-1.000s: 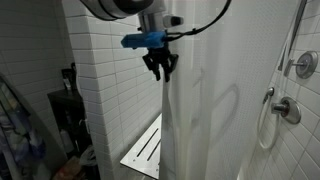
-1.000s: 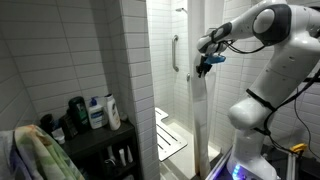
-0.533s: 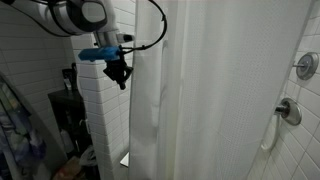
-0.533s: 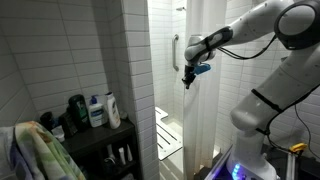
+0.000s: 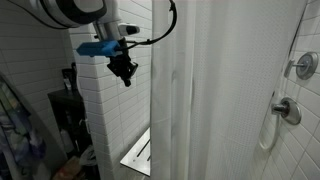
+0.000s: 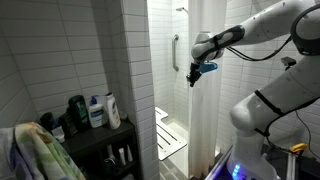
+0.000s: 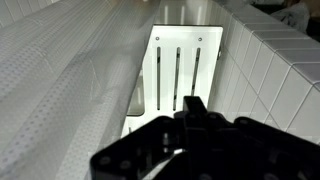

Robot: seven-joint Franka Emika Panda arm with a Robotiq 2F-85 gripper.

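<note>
A white shower curtain (image 5: 220, 90) hangs across the shower in both exterior views, its free edge (image 6: 205, 110) just beside the gripper. My gripper (image 5: 125, 75) hangs in front of the tiled wall corner, a little clear of that edge. In the wrist view the curtain (image 7: 60, 70) runs along the left and the gripper (image 7: 195, 103) points down at a white slatted shower seat (image 7: 180, 60). The fingers are pressed together and I see no cloth between them.
A tiled partition wall (image 5: 110, 120) stands close beside the gripper. Shower valve handles (image 5: 303, 65) and a hose are on the far wall. A grab bar (image 6: 174, 52) is inside the stall. Outside it, a dark shelf holds bottles (image 6: 95, 112), with a towel (image 6: 40, 155) beside it.
The gripper closed and swept sideways from the curtain edge toward the tiled wall. The curtain followed it across the opening; its edge has since swung back a little, away from the gripper.
</note>
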